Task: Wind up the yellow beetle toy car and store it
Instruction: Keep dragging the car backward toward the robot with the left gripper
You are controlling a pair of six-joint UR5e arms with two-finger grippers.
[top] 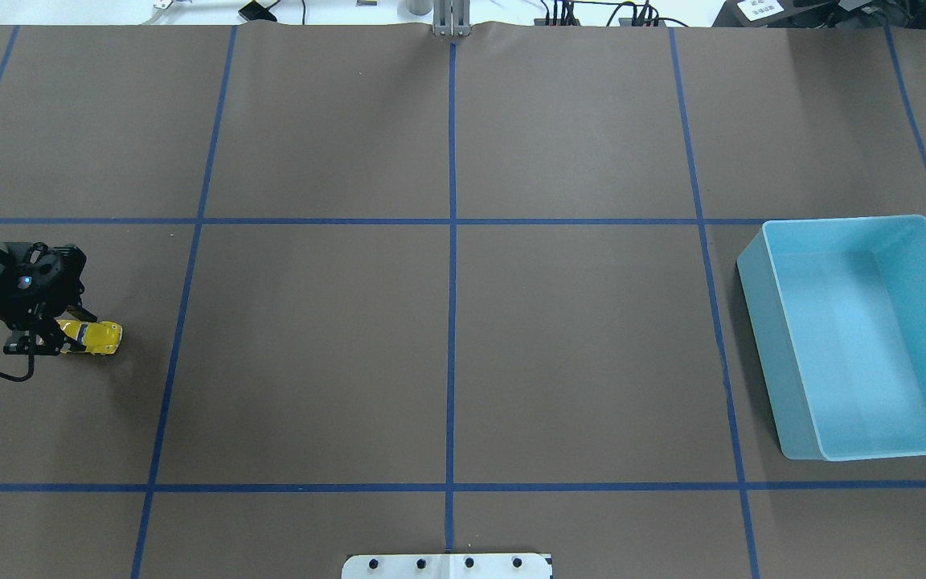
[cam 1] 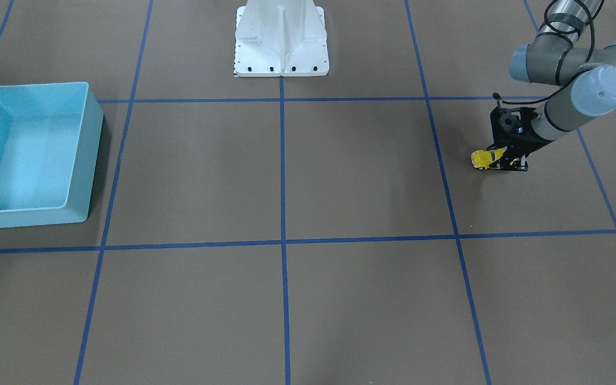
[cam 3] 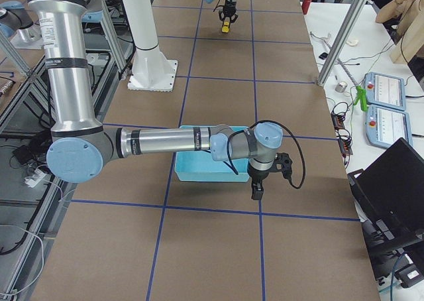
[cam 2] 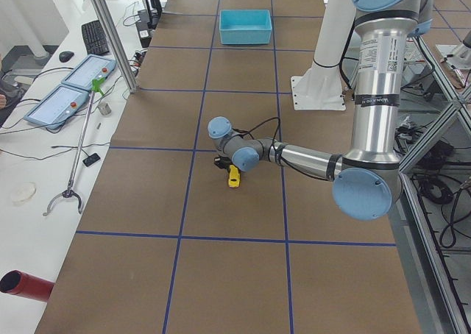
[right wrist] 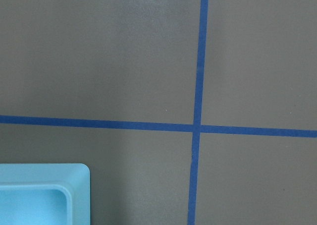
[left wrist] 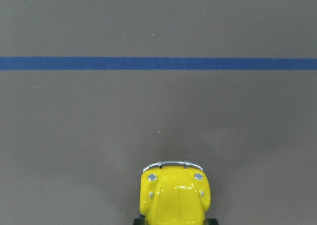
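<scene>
Yellow car [top: 100, 337] sits on desk [cam 1: 340, 187] far left, left fingers [cam 1: 506, 162] seemingly clamped on its rear, right fingers [cam 3: 256, 193] unreadable near the blue bin [cam 1: 90, 160]; probably mid wind-up, binning not yet done.

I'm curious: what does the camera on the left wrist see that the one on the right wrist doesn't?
Only the left wrist view shows the yellow beetle toy car, its rounded end and silver bumper pointing up the picture. Only the right wrist view shows a corner of the light blue bin and a spot where two blue tape lines cross. Both show the brown table marked with blue tape.
</scene>
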